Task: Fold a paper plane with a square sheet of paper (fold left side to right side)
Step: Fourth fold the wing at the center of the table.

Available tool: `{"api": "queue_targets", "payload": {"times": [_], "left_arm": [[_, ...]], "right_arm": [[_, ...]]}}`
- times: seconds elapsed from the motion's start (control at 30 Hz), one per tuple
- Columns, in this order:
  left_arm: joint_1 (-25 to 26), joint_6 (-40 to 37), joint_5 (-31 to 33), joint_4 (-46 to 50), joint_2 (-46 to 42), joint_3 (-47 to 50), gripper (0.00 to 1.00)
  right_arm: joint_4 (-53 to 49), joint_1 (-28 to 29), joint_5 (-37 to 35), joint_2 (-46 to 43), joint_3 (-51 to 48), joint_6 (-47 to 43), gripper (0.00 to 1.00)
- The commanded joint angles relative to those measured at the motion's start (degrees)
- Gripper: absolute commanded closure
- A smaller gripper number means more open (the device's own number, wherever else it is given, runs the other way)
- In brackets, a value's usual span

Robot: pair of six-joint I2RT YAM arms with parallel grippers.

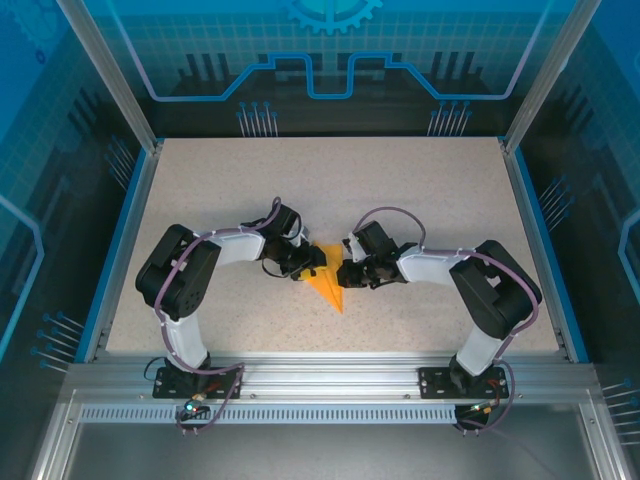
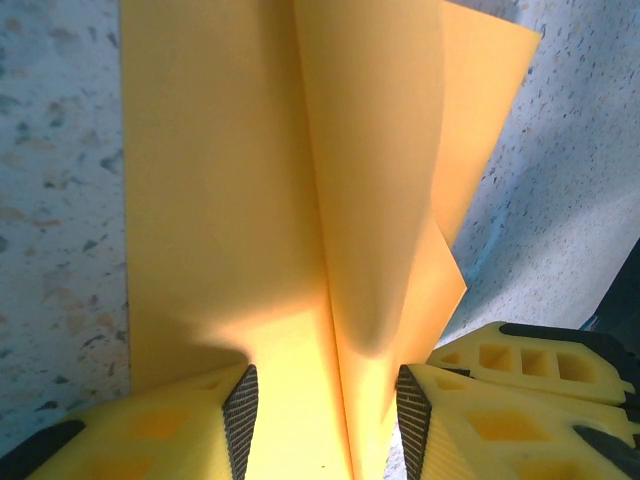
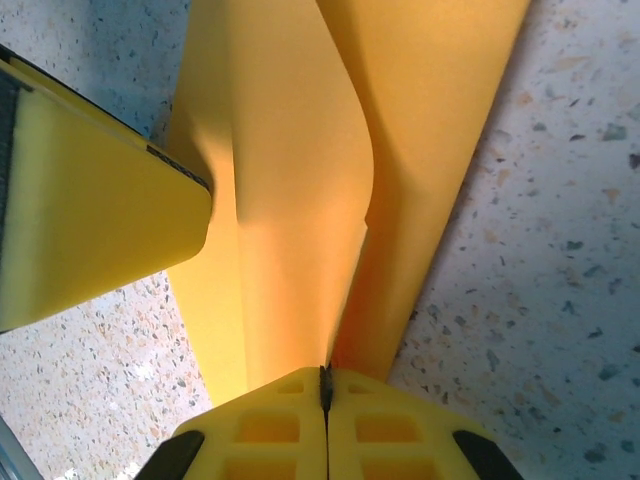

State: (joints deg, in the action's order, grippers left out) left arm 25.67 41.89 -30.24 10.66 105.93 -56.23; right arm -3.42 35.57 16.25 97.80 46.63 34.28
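Blue-lit panels (image 1: 330, 60) wall in a speckled beige surface (image 1: 420, 200), with a bare aluminium rail (image 1: 330, 375) running along its near edge where two robot arms are bolted down.

At left, the left arm (image 1: 180, 280) bends in toward the middle of the surface. Its tool (image 1: 308, 268) sits at the left edge of a folded orange sheet of paper (image 1: 330, 290). From that arm's wrist camera, the tool (image 2: 325, 385) stands with its jaws apart. The two yellow fingers (image 2: 160, 435), faced with black ribbed pads, straddle a raised crease in the paper (image 2: 230, 200). I cannot tell whether either pad presses the sheet.

At centre, the paper lies on the surface between the two tools. It is folded into a narrow wedge whose point aims at the near rail, and one layer stands up off the rest.

At right, the right arm (image 1: 490, 290) mirrors the left, and its tool (image 1: 345, 273) meets the paper's right edge. From its wrist camera, the tool (image 3: 325, 385) has its jaws pressed together, with a lifted fold of the orange paper (image 3: 290, 150) running into the seam between them. One yellow finger (image 3: 90, 210) of the left tool rests against the sheet's far side.
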Motion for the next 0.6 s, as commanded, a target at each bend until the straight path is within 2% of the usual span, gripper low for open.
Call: {"api": "queue_targets", "payload": {"times": [0.0,0.57], "left_arm": [[0.3,-1.0,3.0,3.0,2.0,-0.2,0.54],[0.2,-1.1,2.9,3.1,2.0,-0.3,0.54]], "right_arm": [[-2.0,-0.7,-1.0,1.1,1.5,-1.2,0.94],[-3.8,-0.3,-2.2,2.5,2.8,-2.1,0.94]]}}
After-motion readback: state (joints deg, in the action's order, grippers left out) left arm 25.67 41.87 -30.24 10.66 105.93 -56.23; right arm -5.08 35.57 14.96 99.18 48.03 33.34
